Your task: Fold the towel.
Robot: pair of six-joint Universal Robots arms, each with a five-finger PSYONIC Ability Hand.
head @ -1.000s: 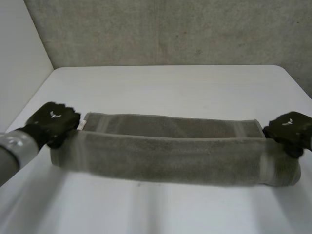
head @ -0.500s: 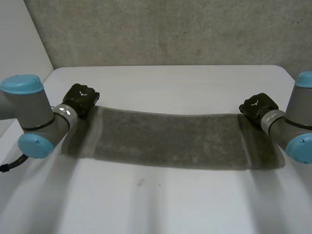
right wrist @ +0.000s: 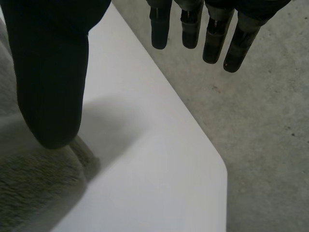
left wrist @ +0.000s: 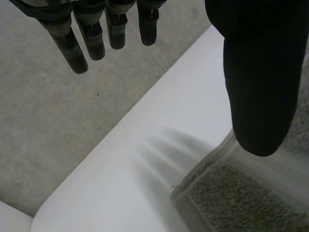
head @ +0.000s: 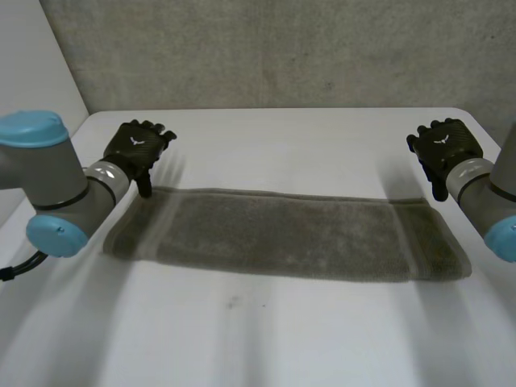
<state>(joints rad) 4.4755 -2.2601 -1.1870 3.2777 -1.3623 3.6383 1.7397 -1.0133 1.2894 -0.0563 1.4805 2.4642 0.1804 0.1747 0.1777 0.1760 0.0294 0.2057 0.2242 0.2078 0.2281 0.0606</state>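
**Towel flat on the table, both hands open at its far corners**

We see the white table [head: 282, 137] reaching back to a grey wall [head: 282, 48]. There is bare tabletop beyond the towel, and a wide bare band on the near side in front of it.

The towel [head: 282, 234] lies flat as a long, narrow grey strip. Its long axis runs from the left arm's side across to the right arm's side, about parallel to the table's far edge. Its right end lies near the table's right edge, and its left end has a little more room. A doubled edge shows along the far side.

The 2 arms come in from the sides. The left arm [head: 56, 193] stands at the towel's left end and the right arm [head: 492, 201] at its right end, and both reach away from us.

The left hand [head: 137, 149] sits over the far left corner, holding nothing. In its wrist view the fingers [left wrist: 79, 53] are straight and spread, pointing past the table's edge, and the thumb [left wrist: 260, 82] hangs over the towel's corner [left wrist: 227, 193]. We cannot tell whether the thumb touches the cloth.

The right hand [head: 445, 145] mirrors it at the far right corner, also holding nothing. Its fingers [right wrist: 212, 38] are straight, pointing past the table's corner. Its thumb [right wrist: 50, 72] is over the towel's edge [right wrist: 34, 188], and whether they touch is unclear.
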